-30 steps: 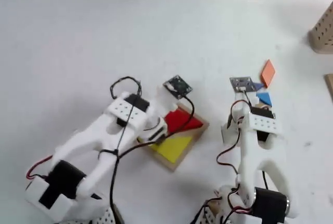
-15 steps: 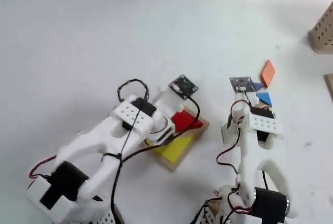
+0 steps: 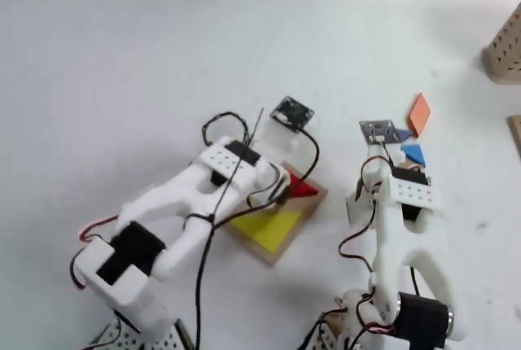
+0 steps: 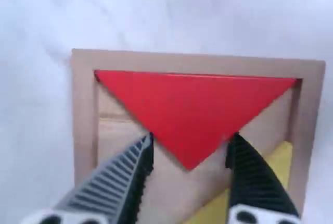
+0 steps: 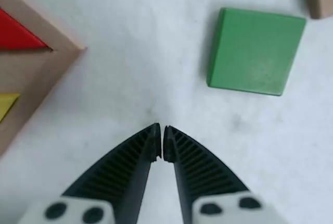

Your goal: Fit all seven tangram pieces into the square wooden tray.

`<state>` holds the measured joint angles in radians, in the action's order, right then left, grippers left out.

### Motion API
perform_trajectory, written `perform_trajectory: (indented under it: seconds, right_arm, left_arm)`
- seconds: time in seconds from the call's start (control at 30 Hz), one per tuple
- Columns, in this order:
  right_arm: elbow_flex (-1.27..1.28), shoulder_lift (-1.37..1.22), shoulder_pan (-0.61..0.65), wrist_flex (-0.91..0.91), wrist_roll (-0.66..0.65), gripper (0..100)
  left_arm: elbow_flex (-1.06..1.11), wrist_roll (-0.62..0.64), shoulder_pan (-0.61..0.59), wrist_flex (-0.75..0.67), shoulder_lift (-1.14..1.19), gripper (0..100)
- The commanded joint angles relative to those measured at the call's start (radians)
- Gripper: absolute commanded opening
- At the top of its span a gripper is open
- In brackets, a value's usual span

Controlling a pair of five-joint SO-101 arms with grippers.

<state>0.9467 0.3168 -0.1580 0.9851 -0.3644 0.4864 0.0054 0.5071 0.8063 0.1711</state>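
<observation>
Left gripper [image 4: 190,143] hangs over the square wooden tray [image 4: 83,114] with its jaws spread wide, one tip at each short edge of the red triangle [image 4: 195,109]; can't tell if they actually press on it. That triangle lies flat in the tray, long edge along the far wall, tip pointing back at the gripper. The yellow piece [image 4: 281,166] sits in the tray too, near that tip. From above, the tray sits cornerwise on the white table [image 3: 122,65]. Right gripper [image 5: 160,143] is down near the table just off a tray corner, jaws nearly closed on nothing, with a green square [image 5: 256,51] nearby. Farther right lie a blue piece [image 3: 413,154], an orange piece [image 3: 419,114] and a wooden block [image 3: 505,53] with holes.
</observation>
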Motion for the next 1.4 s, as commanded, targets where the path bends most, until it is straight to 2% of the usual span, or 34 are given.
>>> perform_trajectory:
  seconds: [0.0,0.13,0.43,0.77,0.9,1.1,1.37]
  right_arm:
    - [-0.006,0.028,0.005,-0.012,-0.012,1.8]
    - [-0.006,0.028,0.005,-0.012,-0.012,1.8]
    - [-0.008,0.027,0.005,-0.012,-0.012,1.8]
    - [-0.008,0.027,0.005,-0.012,-0.012,1.8]
    - [-0.008,0.027,0.005,-0.012,-0.012,1.8]
    - [-0.008,0.027,0.005,-0.012,-0.012,1.8]
    - [-0.008,0.027,0.008,-0.012,-0.012,1.8]
  left_arm:
    - [-0.068,0.028,-0.019,-0.014,-0.001,23]
    - [-0.078,0.028,-0.019,-0.005,-0.004,23]
    - [-0.167,0.020,-0.015,0.161,-0.004,23]
    - [-0.167,-0.035,-0.019,0.178,-0.004,23]
    - [-0.172,-0.048,-0.019,0.247,-0.022,23]
    - [-0.021,-0.183,-0.010,0.288,-0.166,23]
    - [0.186,-0.381,-0.010,0.181,-0.294,24]
